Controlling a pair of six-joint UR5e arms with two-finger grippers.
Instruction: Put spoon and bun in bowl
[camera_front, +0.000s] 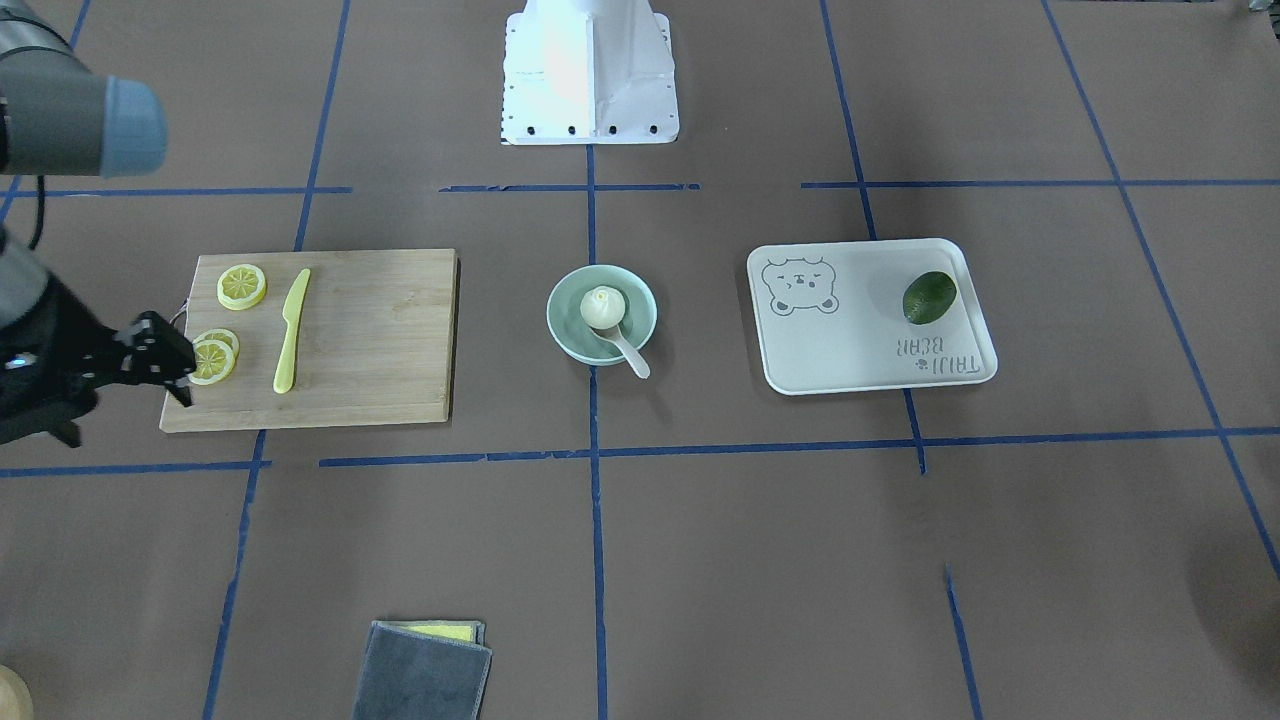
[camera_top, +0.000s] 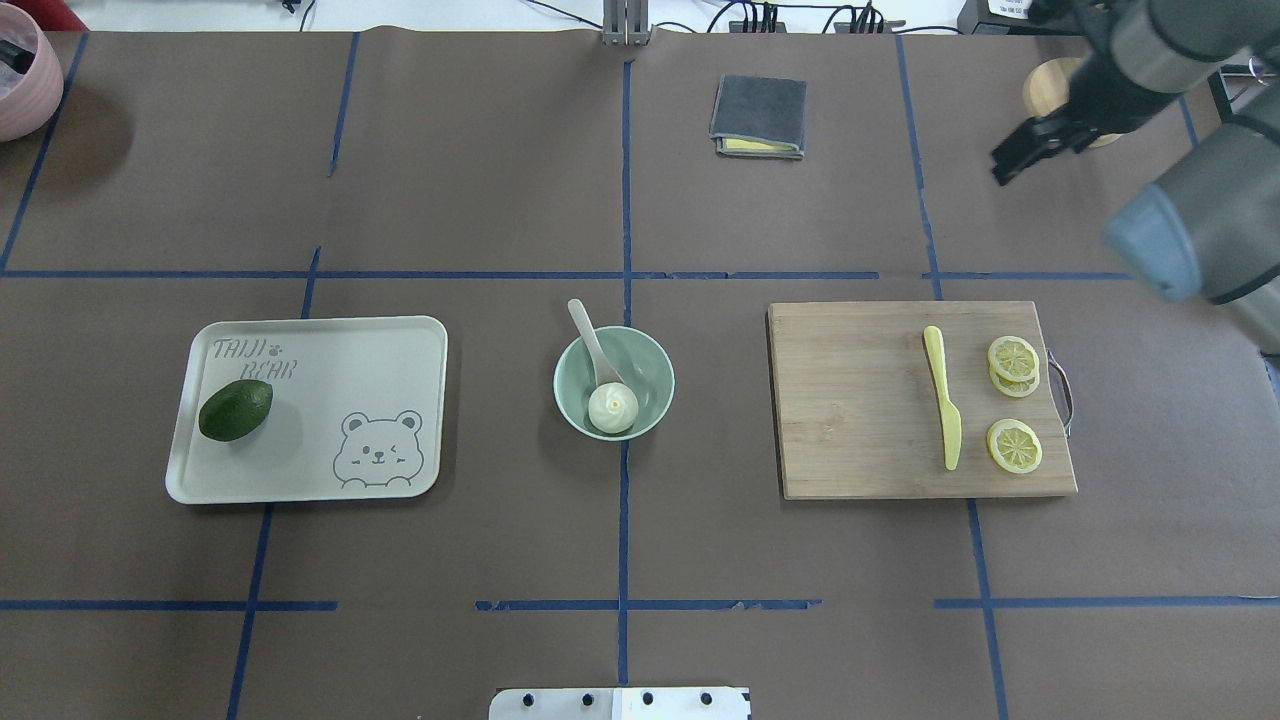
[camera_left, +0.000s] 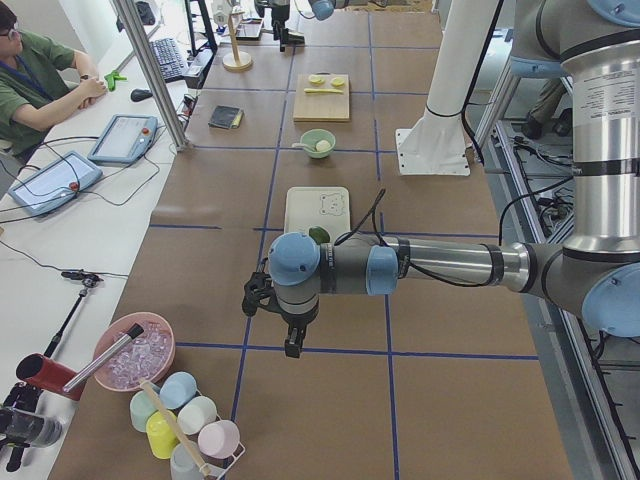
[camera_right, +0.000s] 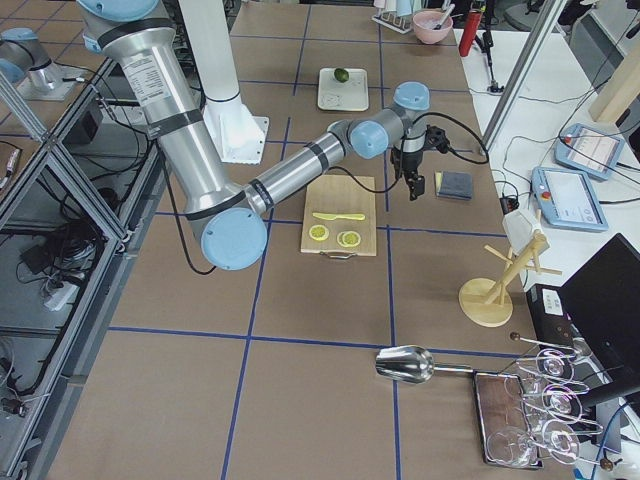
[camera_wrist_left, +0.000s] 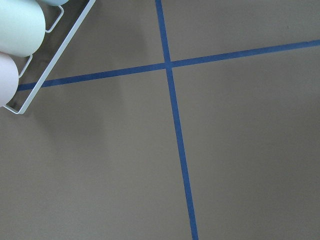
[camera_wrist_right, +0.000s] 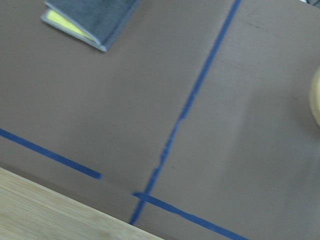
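The mint-green bowl (camera_front: 575, 335) (camera_top: 650, 375) stands at the table's middle. The white bun (camera_front: 603, 305) (camera_top: 613, 407) sits inside it. The beige spoon (camera_front: 631, 357) (camera_top: 587, 330) lies with its scoop in the bowl beside the bun and its handle over the rim. My right gripper (camera_front: 186, 372) (camera_top: 998, 167) hangs empty and open beyond the cutting board, far from the bowl. My left gripper (camera_left: 291, 345) shows only in the exterior left view, far off past the tray; it is open.
A wooden cutting board (camera_top: 860, 400) holds a yellow knife (camera_top: 943, 410) and lemon slices (camera_top: 1014, 445). A bear tray (camera_top: 330, 400) holds an avocado (camera_top: 235, 410). A grey cloth (camera_top: 758, 115) lies at the far side. A cup rack (camera_wrist_left: 20, 45) stands near my left gripper.
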